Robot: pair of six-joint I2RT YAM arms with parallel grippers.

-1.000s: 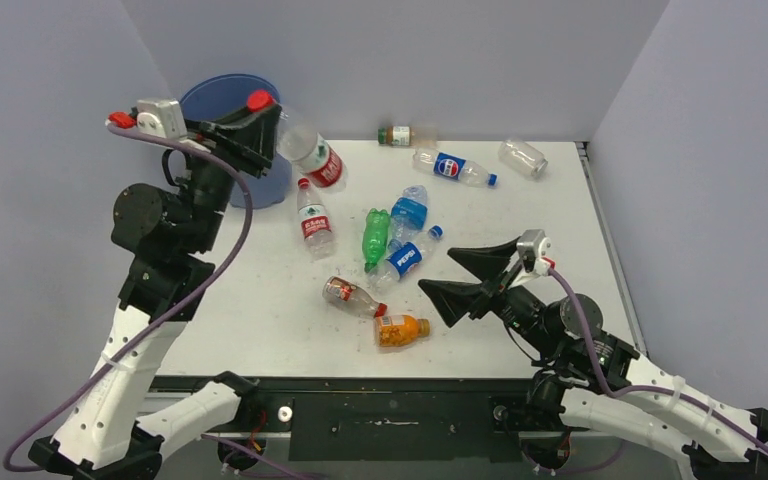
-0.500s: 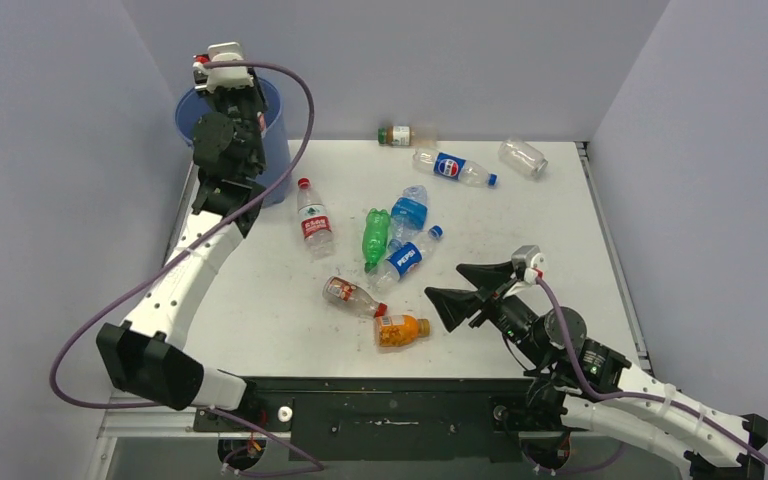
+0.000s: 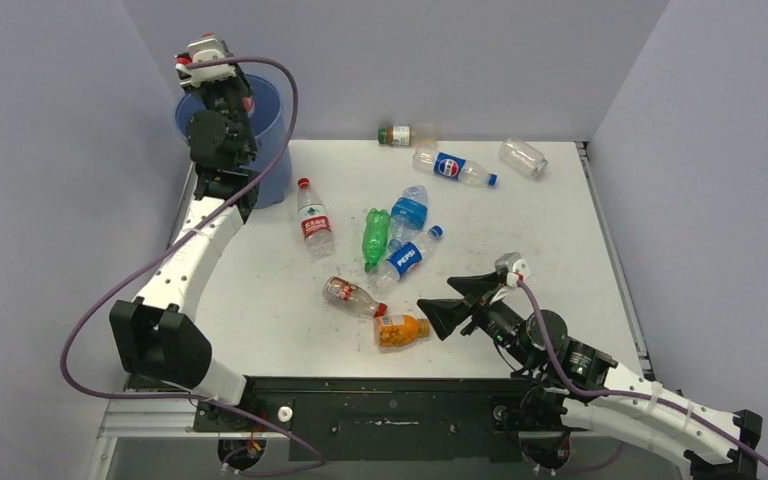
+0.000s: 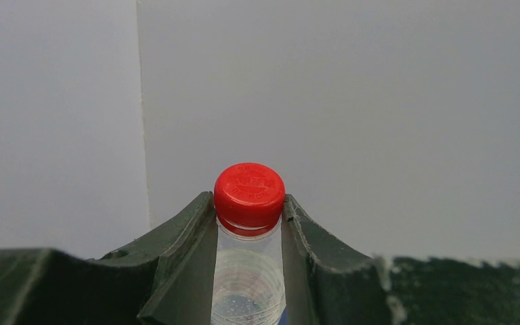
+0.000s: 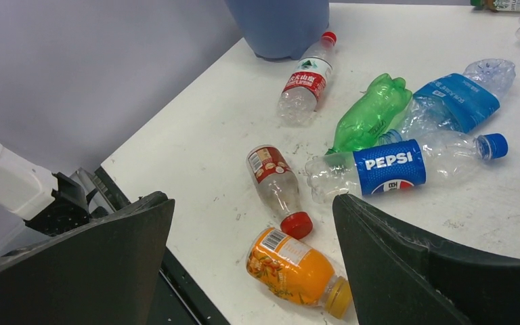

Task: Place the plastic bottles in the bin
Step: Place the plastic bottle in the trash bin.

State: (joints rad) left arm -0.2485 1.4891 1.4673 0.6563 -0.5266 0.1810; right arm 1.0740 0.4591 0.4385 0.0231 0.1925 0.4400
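My left gripper (image 3: pixel 226 100) is above the blue bin (image 3: pixel 272 140), shut on a clear bottle with a red cap (image 4: pixel 249 193) that stands up between the fingers in the left wrist view. My right gripper (image 3: pixel 457 300) is open and empty, well above the table just right of the orange bottle (image 3: pixel 400 329). In the right wrist view the orange bottle (image 5: pixel 291 269) lies between the spread fingers, with a red-capped clear bottle (image 5: pixel 271 179) just beyond it. A Pepsi bottle (image 3: pixel 407 257), a green bottle (image 3: pixel 375 235), a blue-tinted bottle (image 3: pixel 409 210) and a red-labelled bottle (image 3: pixel 314 222) lie mid-table.
Another Pepsi bottle (image 3: pixel 452 167), a crushed clear bottle (image 3: pixel 522 157) and a small brown-labelled bottle (image 3: pixel 396 135) lie along the back wall. The table's near edge is close below the orange bottle. The bin's base (image 5: pixel 277 24) shows in the right wrist view.
My left arm has swung the red-capped bottle from beside the bin to above its opening. My right gripper has moved down, still open.
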